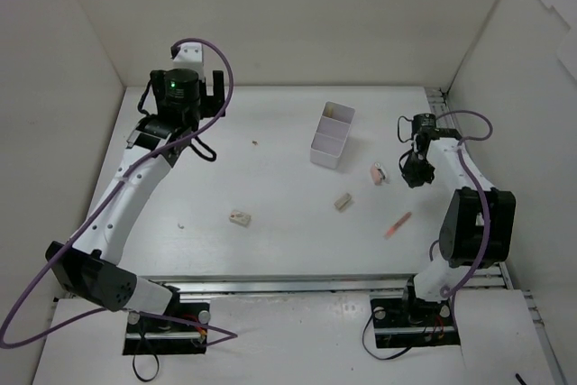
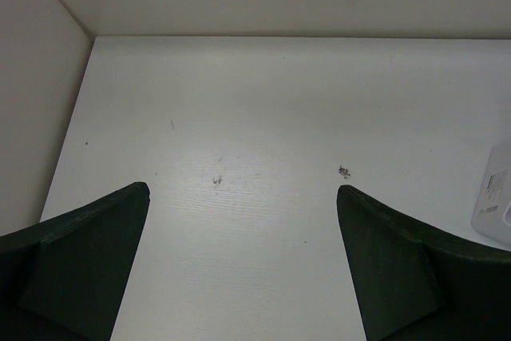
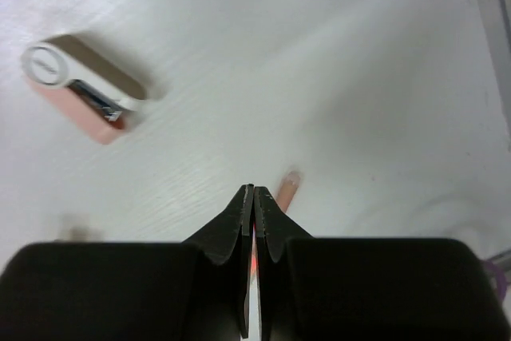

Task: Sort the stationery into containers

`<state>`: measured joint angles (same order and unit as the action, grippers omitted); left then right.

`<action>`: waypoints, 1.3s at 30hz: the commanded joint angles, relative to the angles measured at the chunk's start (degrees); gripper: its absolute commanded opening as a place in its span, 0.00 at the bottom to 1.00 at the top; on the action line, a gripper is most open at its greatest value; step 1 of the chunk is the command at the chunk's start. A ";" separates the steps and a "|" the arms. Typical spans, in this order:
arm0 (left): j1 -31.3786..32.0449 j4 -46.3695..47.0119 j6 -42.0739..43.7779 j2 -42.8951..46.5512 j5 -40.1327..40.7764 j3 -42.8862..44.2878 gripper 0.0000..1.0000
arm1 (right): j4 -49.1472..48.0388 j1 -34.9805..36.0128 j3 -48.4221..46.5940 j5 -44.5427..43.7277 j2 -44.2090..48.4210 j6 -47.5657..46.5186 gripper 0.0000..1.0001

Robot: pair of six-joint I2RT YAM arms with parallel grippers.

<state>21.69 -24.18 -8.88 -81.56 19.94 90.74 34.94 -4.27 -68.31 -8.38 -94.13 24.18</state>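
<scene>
The white divided container [image 1: 332, 135] stands at the table's middle back. The stationery lies scattered in front of it. A pink and white piece [image 1: 378, 173] [image 3: 84, 89] is just left of my right gripper [image 1: 414, 171]. An orange pen [image 1: 398, 224] [image 3: 288, 188], one beige block [image 1: 343, 202] and another beige block [image 1: 240, 217] lie nearer the front. My right gripper [image 3: 254, 189] hangs above the table, shut on nothing, with the pen's tip showing past its fingers. My left gripper [image 2: 243, 189] stands open over bare table at the back left, nothing between its fingers.
White walls close in the table at the back and both sides. A tiny speck [image 1: 255, 142] lies left of the container. A corner of the container [image 2: 499, 205] shows at the right edge of the left wrist view. A metal rail [image 1: 325, 284] runs along the front.
</scene>
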 commanded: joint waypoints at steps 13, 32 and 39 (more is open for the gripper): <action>-1.03 5.99 -2.80 1.23 -11.21 -4.08 1.00 | -4.77 1.45 1.60 4.08 1.05 7.53 0.52; -2.88 10.03 -1.22 5.18 -18.62 -11.63 1.00 | -29.05 15.17 14.77 -2.69 2.89 37.95 0.70; -4.82 11.88 -2.80 5.53 -23.02 -14.27 1.00 | -26.77 15.17 17.16 -3.48 3.34 38.22 0.68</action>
<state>17.21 -16.71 -10.96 -77.73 -0.54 76.31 7.57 10.83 -50.81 -8.43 -93.23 60.42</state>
